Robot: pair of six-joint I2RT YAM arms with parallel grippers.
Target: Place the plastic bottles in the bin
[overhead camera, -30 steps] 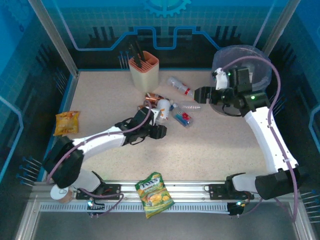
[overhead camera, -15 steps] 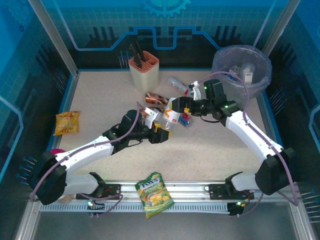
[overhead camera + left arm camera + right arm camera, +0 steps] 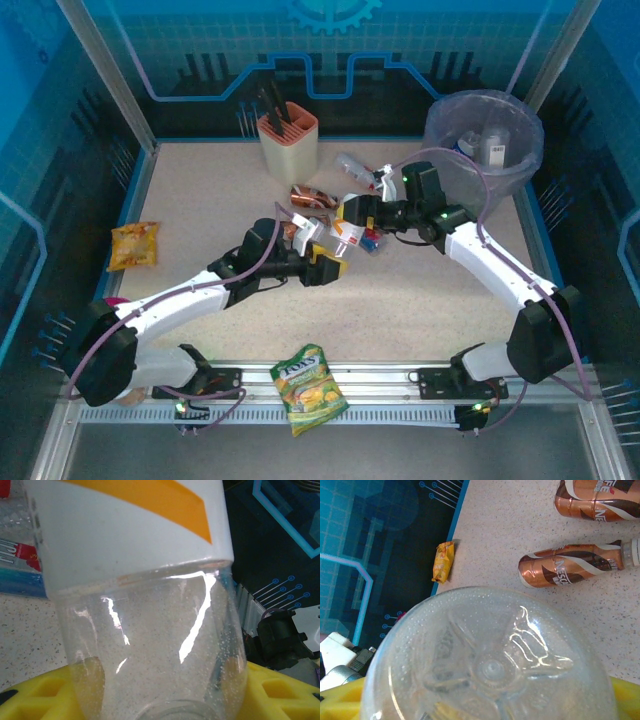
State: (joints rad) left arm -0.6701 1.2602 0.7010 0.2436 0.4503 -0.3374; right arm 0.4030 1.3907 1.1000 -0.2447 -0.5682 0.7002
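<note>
Mid-frame in the top view a clear bottle (image 3: 344,231) w/ a white-and-orange label is held up where left fingers (image 3: 287,692) reach in from lower left and right fingers (image 3: 627,697) from upper right. Its long axis runs approx lower left to upper right, in line w/ both. Left fingers are about half open and clamped on the clear, unlabelled end. Right fingers sit partway open either side of the other end; can't tell if they touch it yet. Bin (image 3: 436,118) is in the upper right corner, well apart from the bottle, w/ a few bottles already inside. Right arm (image 3: 500,265) is much the nearer to it, so this is prob. a hand-over: right side must grip before left lets go, then carry up-right. Left wrist view gives the label + left fingers pressed on the clear wall, but nothing on the far-end contact. Right wrist view looks straight at the moulded base, i.e. the base points at that wrist. It also shows brown bottles (image 3: 570,570) lying on the tabletop (image 3: 520,525) at upper right + a yellow snack bag (image 3: 443,561) near its edge.
</note>
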